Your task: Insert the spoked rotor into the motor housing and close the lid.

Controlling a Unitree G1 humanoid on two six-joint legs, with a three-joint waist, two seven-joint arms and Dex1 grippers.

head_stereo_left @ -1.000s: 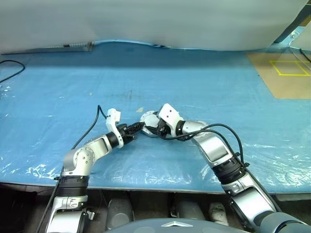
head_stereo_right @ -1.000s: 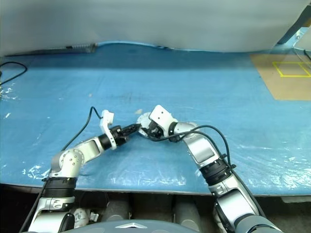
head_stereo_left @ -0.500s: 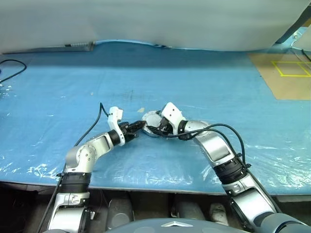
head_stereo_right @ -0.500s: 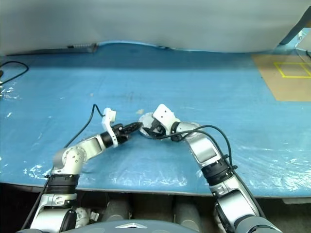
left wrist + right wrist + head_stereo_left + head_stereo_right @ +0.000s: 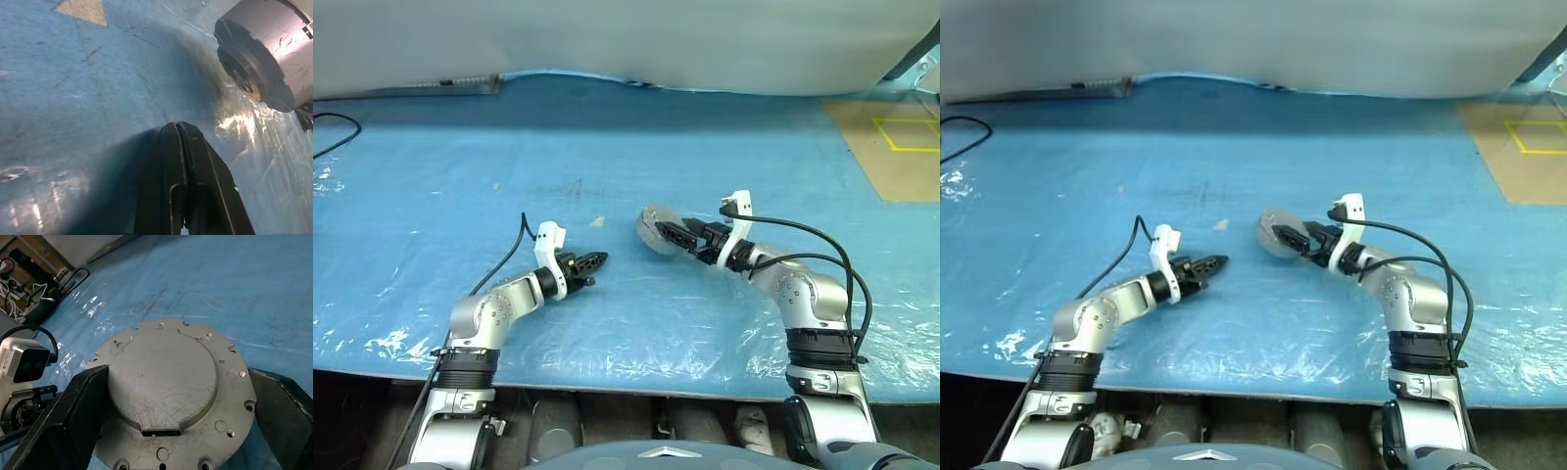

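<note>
From my head cameras, my right gripper [image 5: 672,235] grips the round grey motor housing at its edges, lifted right of my shut left gripper [image 5: 595,262]; my right wrist camera shows the housing's face with screw holes between wide-spread fingers [image 5: 63,421].

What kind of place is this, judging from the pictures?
Probably a robotics lab or workshop test bench. A worktable covered with a blue plastic sheet stands against a pale backdrop, yellow tape marks a square on a brown board, and cables lie beside some equipment.
</note>
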